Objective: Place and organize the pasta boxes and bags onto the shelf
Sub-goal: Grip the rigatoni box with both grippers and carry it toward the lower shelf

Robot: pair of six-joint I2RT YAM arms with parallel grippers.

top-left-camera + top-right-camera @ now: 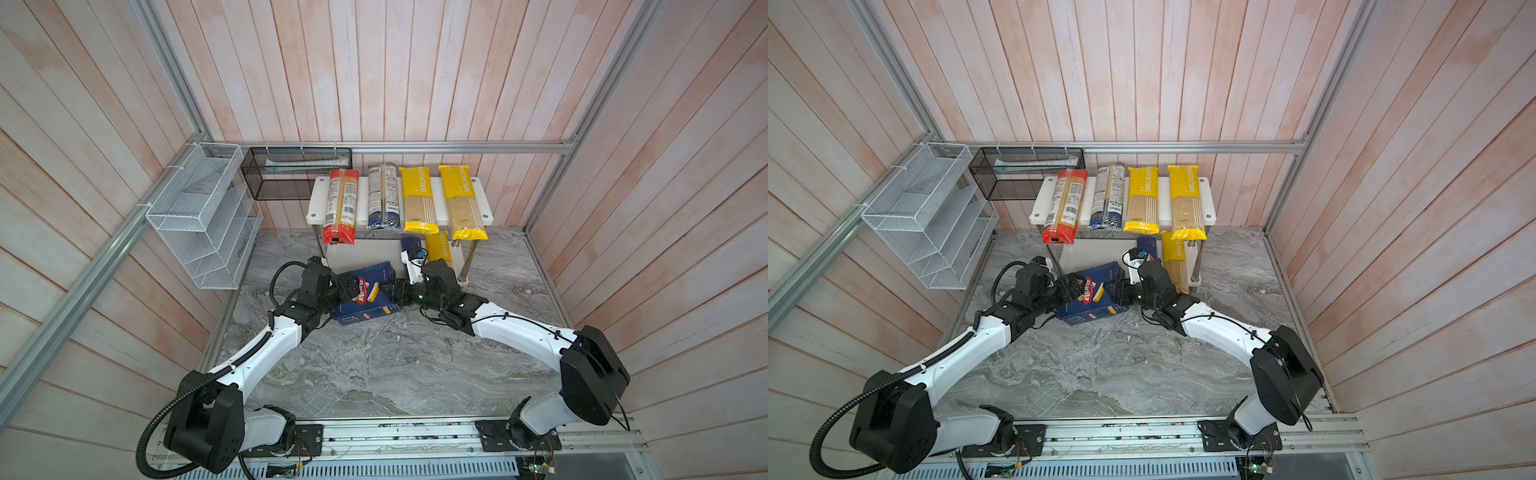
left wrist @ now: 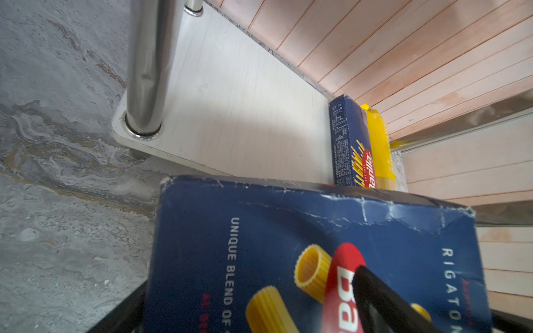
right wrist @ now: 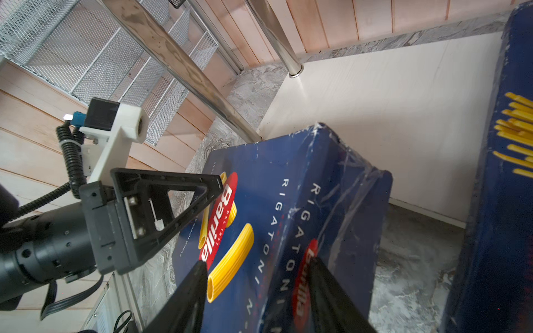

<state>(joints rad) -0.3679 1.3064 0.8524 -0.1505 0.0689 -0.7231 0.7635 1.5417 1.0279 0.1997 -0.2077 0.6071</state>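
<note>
1. Two end effectors are at one load. The left end effector (image 1: 348, 286) is wide open at the broad face of the Rigatoni box (image 1: 370, 299). The right end effector (image 3: 258, 262) is clamped over that box's opposite long edge, with one finger on the front and one on the side panel.
2. Held so, the box hangs tilted just in front of the shelf (image 1: 312, 199), over the desk (image 1: 374, 365). Whether a lower corner touches the desk I cannot tell.
3. As I judge it, the step in hand is feeding the box onto the lower board (image 2: 245, 101). Level it first, then advance both arms together so neither gripper twists the cardboard.
4. Aim for the bare stretch between the front chrome post (image 2: 147, 66) and the Spaghetti box (image 2: 349, 144), which lies on that board beside a yellow bag (image 1: 438, 247).
5. Stay low, because the red-ended bag (image 1: 341, 203) overhangs the top board's front edge above the entry. The blue-ended bag (image 1: 383, 195) and two further yellow bags (image 1: 417, 199) lie alongside it.
6. Let go only once most of the box rests on the board.
</note>
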